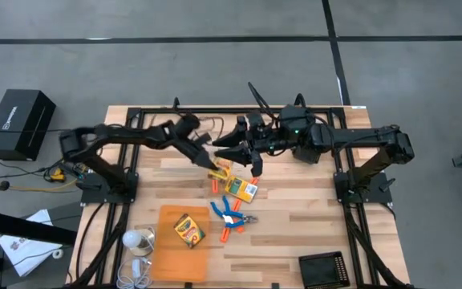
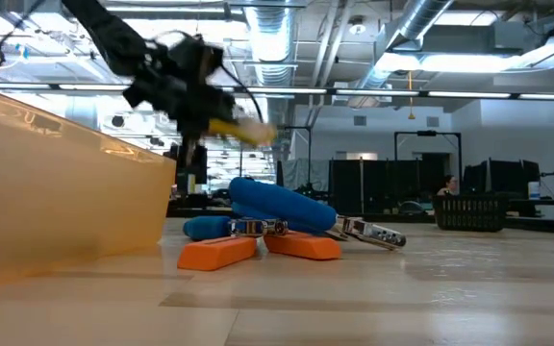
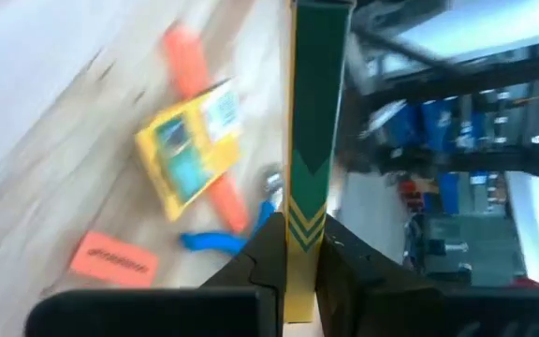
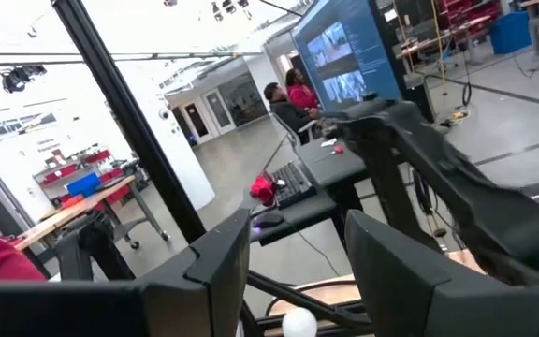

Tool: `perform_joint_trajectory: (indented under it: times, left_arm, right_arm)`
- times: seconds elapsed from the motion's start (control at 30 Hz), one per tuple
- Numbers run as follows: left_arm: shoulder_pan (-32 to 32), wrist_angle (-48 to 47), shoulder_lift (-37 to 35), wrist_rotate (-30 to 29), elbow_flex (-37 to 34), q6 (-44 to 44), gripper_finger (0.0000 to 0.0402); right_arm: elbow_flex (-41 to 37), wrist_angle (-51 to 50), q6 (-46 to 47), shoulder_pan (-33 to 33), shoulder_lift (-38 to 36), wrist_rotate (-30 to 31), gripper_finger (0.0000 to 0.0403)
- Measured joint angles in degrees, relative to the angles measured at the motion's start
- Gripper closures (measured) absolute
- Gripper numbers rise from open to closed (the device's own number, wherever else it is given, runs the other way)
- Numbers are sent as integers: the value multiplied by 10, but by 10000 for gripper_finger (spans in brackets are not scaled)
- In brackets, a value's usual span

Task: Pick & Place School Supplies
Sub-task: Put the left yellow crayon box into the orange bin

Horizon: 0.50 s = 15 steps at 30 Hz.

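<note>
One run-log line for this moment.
left gripper: shut on crayon box, lifted | right gripper: open, empty, raised mid-table

Two dark, jointed arms (image 1: 135,135) trail black cables; a green light glows on the right one.

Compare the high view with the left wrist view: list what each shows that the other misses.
Only the high view shows the right hand hanging open above the table, the large orange sheet carrying a crayon box, and the black tray. Only the left wrist view shows the green-and-yellow edge of the box pinched in the left hand. Both show the loose crayon box on crossed orange sticks and the blue-handled tool.
</note>
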Motion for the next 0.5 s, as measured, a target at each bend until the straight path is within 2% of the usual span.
perform_joint_trajectory:
  times: [0.17,0.33,0.43,0.5]
  left_arm:
    - [-11,-10,-103,41,1,-29,378]
    - [-75,-31,-207,67,1,-33,378]
    - [-131,-79,-254,59,1,-16,378]
    - [-176,-142,-278,22,1,15,377]
  right_arm:
    - [0,0,-2,-3,0,-3,236]
    - [0,0,-2,-8,0,-14,236]
    - [0,0,-1,-11,0,-15,237]
    - [0,0,-1,-13,0,-15,238]
